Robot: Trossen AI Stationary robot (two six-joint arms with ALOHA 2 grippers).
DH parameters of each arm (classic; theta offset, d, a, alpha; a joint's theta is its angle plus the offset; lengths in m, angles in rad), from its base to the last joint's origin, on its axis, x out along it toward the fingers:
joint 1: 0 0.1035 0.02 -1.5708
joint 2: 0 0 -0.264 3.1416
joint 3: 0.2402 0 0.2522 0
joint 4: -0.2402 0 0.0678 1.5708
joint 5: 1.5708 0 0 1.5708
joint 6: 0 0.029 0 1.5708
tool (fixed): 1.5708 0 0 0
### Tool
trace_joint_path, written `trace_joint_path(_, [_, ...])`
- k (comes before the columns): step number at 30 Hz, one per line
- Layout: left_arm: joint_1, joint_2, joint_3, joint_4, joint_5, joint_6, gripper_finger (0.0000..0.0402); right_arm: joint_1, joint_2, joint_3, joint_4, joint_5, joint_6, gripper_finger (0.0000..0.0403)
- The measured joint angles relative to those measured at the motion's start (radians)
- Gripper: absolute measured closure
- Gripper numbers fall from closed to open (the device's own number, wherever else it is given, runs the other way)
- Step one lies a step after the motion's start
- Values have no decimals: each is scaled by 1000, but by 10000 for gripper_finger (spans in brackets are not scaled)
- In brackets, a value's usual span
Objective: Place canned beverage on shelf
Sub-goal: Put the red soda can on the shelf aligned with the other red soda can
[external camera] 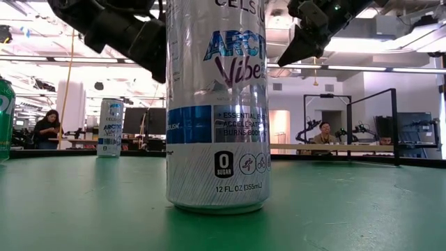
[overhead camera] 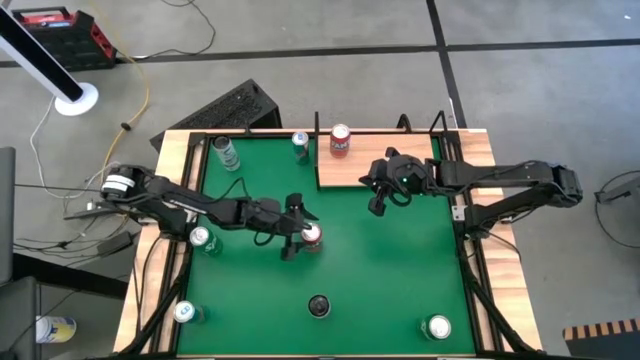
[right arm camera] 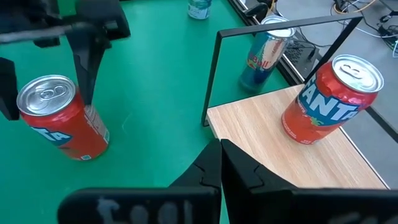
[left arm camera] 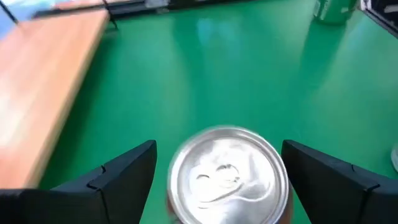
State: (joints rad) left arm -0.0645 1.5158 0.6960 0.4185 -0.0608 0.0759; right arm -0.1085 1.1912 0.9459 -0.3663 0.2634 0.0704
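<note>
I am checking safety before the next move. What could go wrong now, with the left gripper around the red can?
1. The left gripper stands open around the red can without clamping it; closing off-centre could tip the can.
2. The shelf already holds a Fanta can, so the new can might knock it.
3. The right gripper, shut, hangs by the shelf's edge and may block the left arm's path.

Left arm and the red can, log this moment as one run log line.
left tool: open, straddling red can on green mat | right tool: shut, by shelf | shelf: one red can already on it
</note>
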Motion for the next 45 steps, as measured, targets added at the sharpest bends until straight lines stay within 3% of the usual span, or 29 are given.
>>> trace_joint_path(12, [54,86,0,72,137,-29,71,4,-4,0,-11,0,8,376])
trace_joint_path(18, [72,89,35,34,135,2,114,11,-38,0,-63,-1,15,378])
trace_joint_path(27, [105,89,283,-192,167,162,122,11,-151,-41,-112,0,20,378])
trace_joint_path(33, [209,88,448,-258,216,265,122,8,-258,-121,-72,0,39,378])
trace_joint_path(40, [352,106,550,-264,279,282,122,8,-317,-151,-45,0,53,378])
trace_joint_path(45, [420,219,665,-315,391,261,122,0,-314,-151,-33,0,45,377])
